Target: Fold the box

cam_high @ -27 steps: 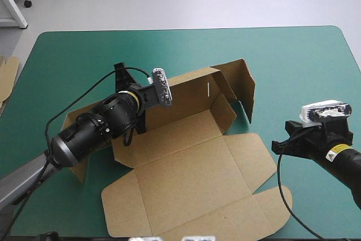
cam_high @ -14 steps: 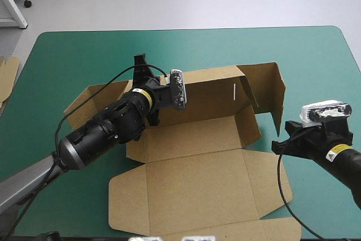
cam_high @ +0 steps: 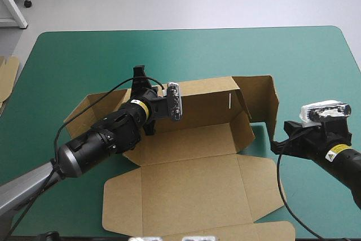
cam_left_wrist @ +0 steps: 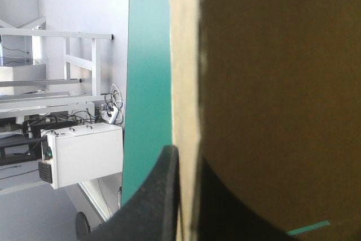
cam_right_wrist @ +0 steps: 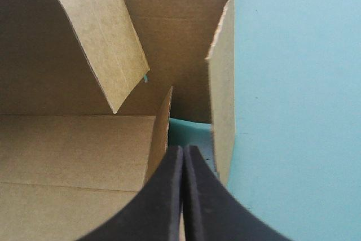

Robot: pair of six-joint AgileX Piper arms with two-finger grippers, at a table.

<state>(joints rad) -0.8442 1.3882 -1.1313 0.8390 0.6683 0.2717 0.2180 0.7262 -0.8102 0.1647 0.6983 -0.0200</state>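
Observation:
The brown box lies open in the middle of the teal-green table, its far long wall raised and its lid flat toward the near edge. My left gripper is shut on that far wall near its left end. In the left wrist view the board's edge runs between the black fingers. The right end wall stands upright. My right gripper is shut and holds nothing, just off the box's right end. In its own view the gripper points at the end wall and a slanting side flap.
An edge of more brown board shows at the table's left edge. Bare cover lies beyond the box toward the far edge and to the right of the right arm.
The left gripper has swung the box round, first moving right, then slightly back left. The right arm has not moved.

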